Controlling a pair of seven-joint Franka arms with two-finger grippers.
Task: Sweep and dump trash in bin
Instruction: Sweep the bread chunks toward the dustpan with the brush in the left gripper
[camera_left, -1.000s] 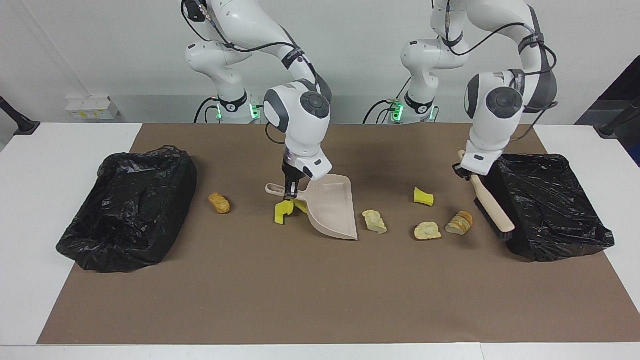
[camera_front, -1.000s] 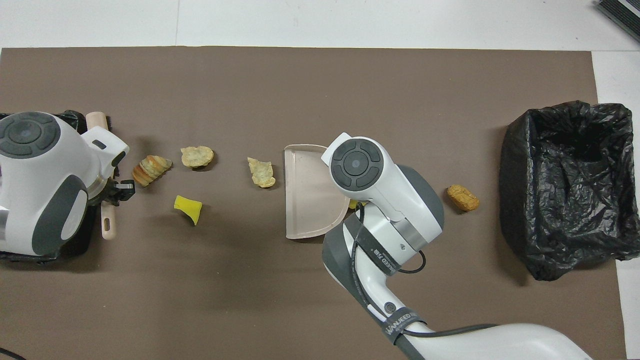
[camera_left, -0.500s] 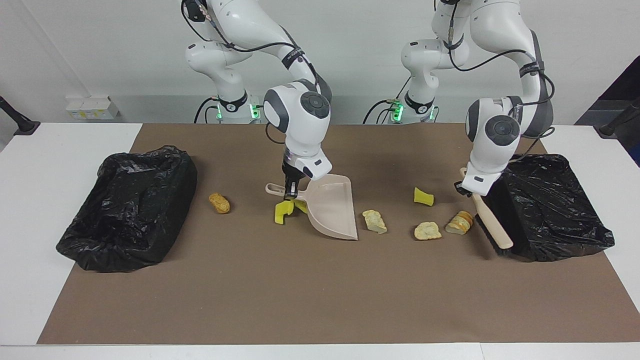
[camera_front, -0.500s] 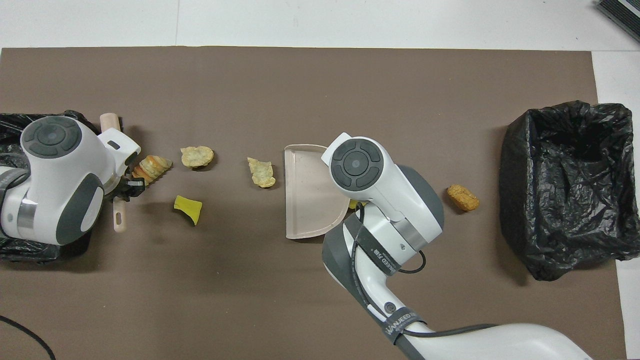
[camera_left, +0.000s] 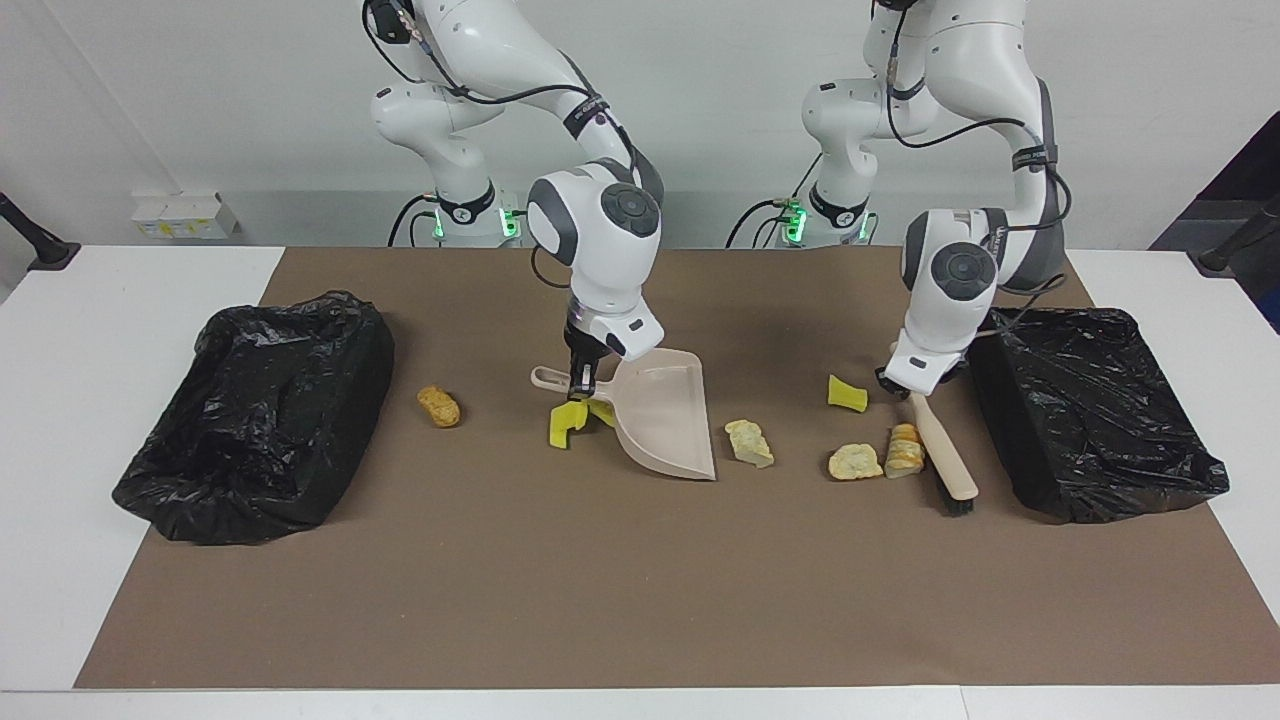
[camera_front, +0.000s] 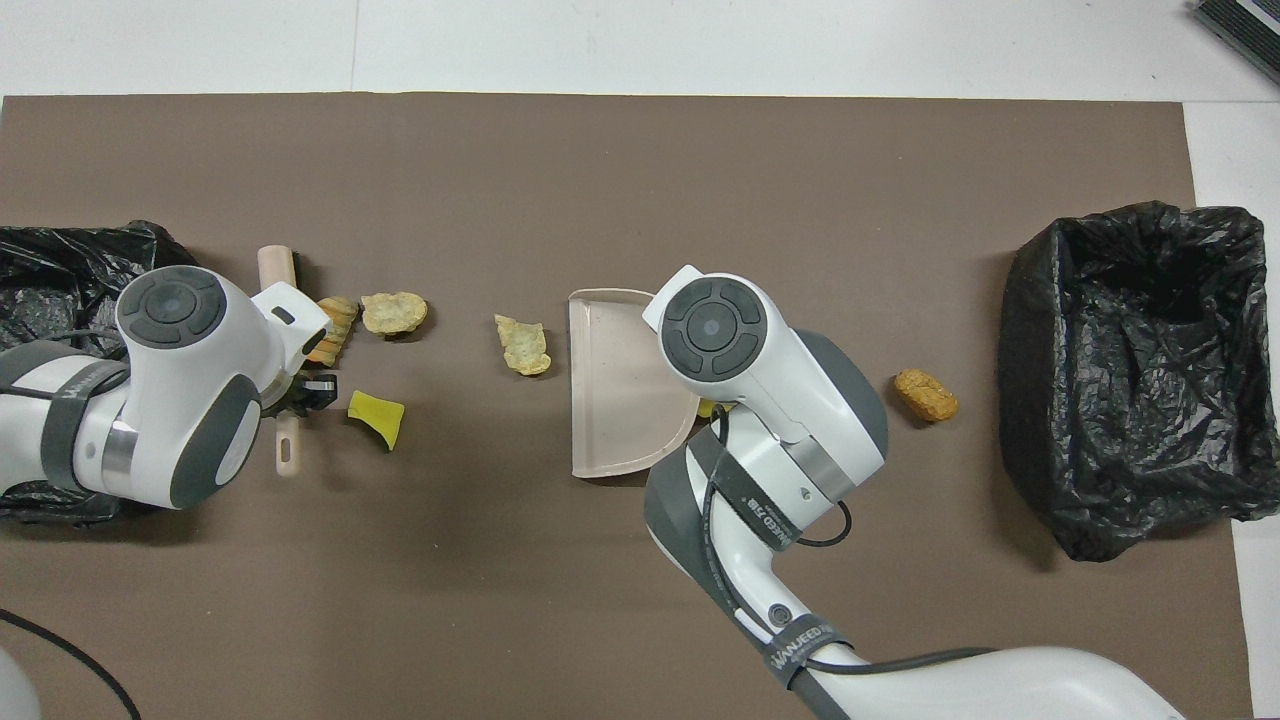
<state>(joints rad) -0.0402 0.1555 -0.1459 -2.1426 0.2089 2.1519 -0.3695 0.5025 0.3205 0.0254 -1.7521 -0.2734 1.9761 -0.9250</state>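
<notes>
My right gripper (camera_left: 582, 384) is shut on the handle of the beige dustpan (camera_left: 665, 415), which rests on the mat with its mouth toward the left arm's end. My left gripper (camera_left: 901, 385) is shut on the handle of the beige brush (camera_left: 942, 458), bristles down on the mat. The brush touches a striped bread slice (camera_left: 905, 450) that lies against a pale chunk (camera_left: 855, 461). Other trash: a yellow sponge piece (camera_left: 847, 394), a crusty chunk (camera_left: 748, 442) before the dustpan's mouth, yellow sponge bits (camera_left: 565, 425) by the dustpan's handle, and a golden nugget (camera_left: 438, 406).
Two bins lined with black bags stand on the brown mat (camera_left: 600, 580): one (camera_left: 260, 425) at the right arm's end, one (camera_left: 1095, 410) at the left arm's end, beside the brush. White table (camera_left: 60, 400) surrounds the mat.
The left arm has carried the brush away from its bin toward the middle, pushing the bread slice up against the pale chunk. The right arm and dustpan have not moved.
</notes>
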